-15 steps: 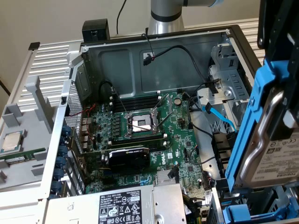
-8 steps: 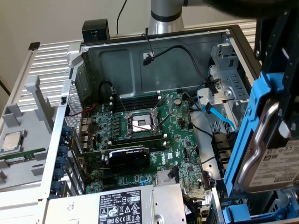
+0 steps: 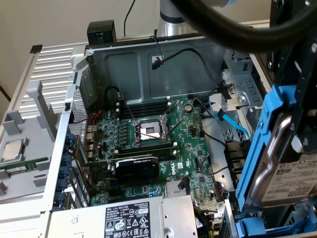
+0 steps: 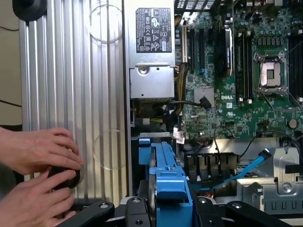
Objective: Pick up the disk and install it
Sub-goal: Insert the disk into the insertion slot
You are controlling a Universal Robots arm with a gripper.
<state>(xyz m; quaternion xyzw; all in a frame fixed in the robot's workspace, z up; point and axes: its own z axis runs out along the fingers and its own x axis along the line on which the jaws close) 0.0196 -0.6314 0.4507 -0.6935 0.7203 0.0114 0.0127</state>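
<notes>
The disk (image 3: 283,174) is a silver-grey drive with a white label, clipped in a blue carrier frame (image 3: 258,144). It hangs tilted at the exterior view's right, above the right side of the open computer case (image 3: 148,74). In the wrist view the disk (image 4: 166,182) appears edge-on, and my gripper (image 4: 168,213) is shut on it, one black finger (image 4: 111,210) on each side. Below it lie the dark bay and cables beside the power supply (image 4: 150,71).
The motherboard (image 3: 153,144) with its open CPU socket (image 3: 150,131) fills the case floor. A metal drive cage (image 3: 240,99) and a blue cable (image 3: 233,124) sit beside the disk. A person's hands (image 4: 33,156) grip a black knob (image 4: 64,178) on the ribbed panel.
</notes>
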